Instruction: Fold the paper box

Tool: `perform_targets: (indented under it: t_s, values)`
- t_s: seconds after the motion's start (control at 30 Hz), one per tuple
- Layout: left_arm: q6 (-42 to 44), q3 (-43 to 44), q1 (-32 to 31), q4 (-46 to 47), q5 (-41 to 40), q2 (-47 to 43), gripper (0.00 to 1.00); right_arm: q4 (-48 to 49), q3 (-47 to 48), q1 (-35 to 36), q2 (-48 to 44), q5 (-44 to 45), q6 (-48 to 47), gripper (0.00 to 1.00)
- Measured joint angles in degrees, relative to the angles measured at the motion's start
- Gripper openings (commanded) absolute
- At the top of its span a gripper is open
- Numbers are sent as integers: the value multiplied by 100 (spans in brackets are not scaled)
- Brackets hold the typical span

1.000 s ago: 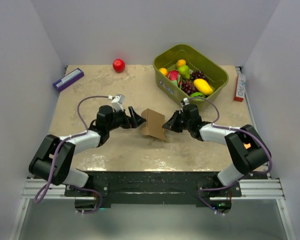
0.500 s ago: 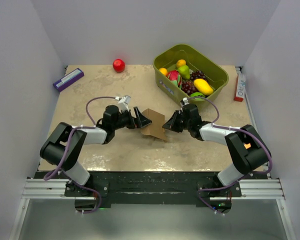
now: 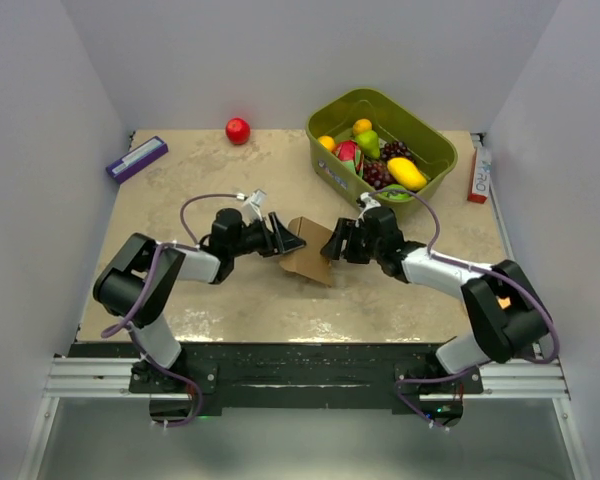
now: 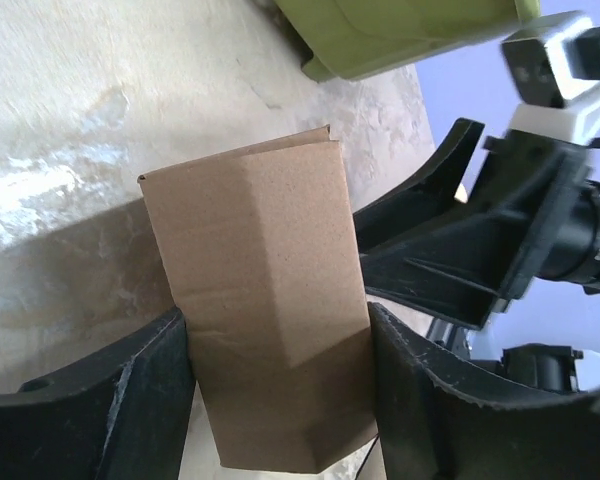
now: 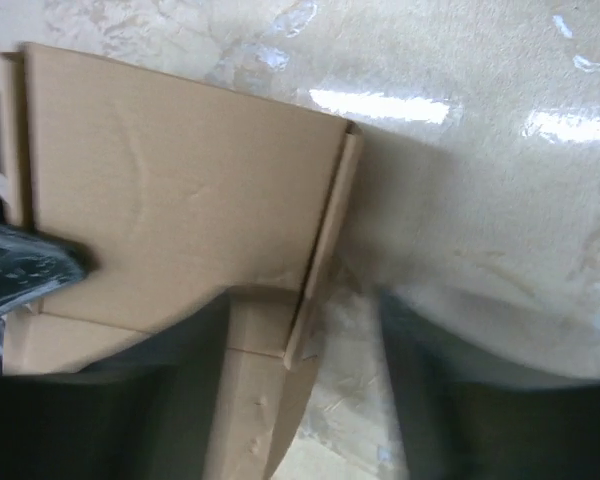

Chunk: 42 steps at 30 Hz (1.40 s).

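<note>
Box (image 3: 308, 257) at centre of table (image 3: 230, 295), between both grippers, half-formed. Left gripper (image 3: 286, 238) clamps its side walls. Right gripper (image 3: 331, 244) has jaws apart around the far edge, not pinching. Light thin card, probably creases easily and slides. Grip flat panels near folds.

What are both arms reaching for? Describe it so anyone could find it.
Start at the green fruit bin on the beige table. Just in front of it stands the paper box: plain brown cardboard, unlike the purple-and-white box and red-and-white box at the edges.
</note>
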Motion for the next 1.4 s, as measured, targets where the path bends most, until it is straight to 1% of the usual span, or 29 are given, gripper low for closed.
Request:
perform_targets:
  t_s: [0.07, 0.1, 0.2, 0.27, 0.3, 0.37, 0.47, 0.63, 0.83, 1.0, 1.13, 1.27, 1.4]
  values:
    - [-76, 24, 4, -57, 127, 42, 28, -127, 2, 166, -260, 160, -273, 83]
    - [-105, 39, 13, -101, 195, 52, 27, -170, 13, 302, -420, 295, -472, 85]
    - [-149, 96, 90, -317, 426, 55, 27, -258, 127, 938, -964, 732, -1134, 90]
    - [-149, 170, 181, -535, 577, 46, 27, -260, 238, 1346, -1270, 872, -1526, 92]
    - [-142, 221, 240, -673, 656, 35, 27, -256, 293, 1521, -1410, 918, -1746, 96]
    - [-103, 315, 374, -955, 822, -2, 26, -249, 369, 1825, -1617, 1043, -2142, 99]
    - [-114, 361, 590, -1252, 1091, -52, 26, -286, 424, 2181, -1681, 1344, -2621, 99]
    - [-529, 190, 837, -1250, 1543, -79, 25, -511, 433, 3025, -1467, 2140, -3136, 99]
    - [-1198, -249, 933, -1082, 1843, -254, 25, -522, 437, 3864, -990, 3156, -3425, 99]
    - [-1832, -610, 984, -691, 1991, -361, 25, -525, 590, 4258, -352, 4083, -3591, 99]
    - [-2367, -914, 1027, -308, 2061, -442, 25, -525, 752, 4487, 15, 4610, -3794, 99]
    - [-2649, -1073, 1086, -127, 2039, -577, 25, -533, 970, 4699, 380, 5233, -3934, 98]
    - [-2780, -1172, 1130, -61, 1952, -704, 25, -597, 1150, 4734, 654, 5689, -3958, 96]
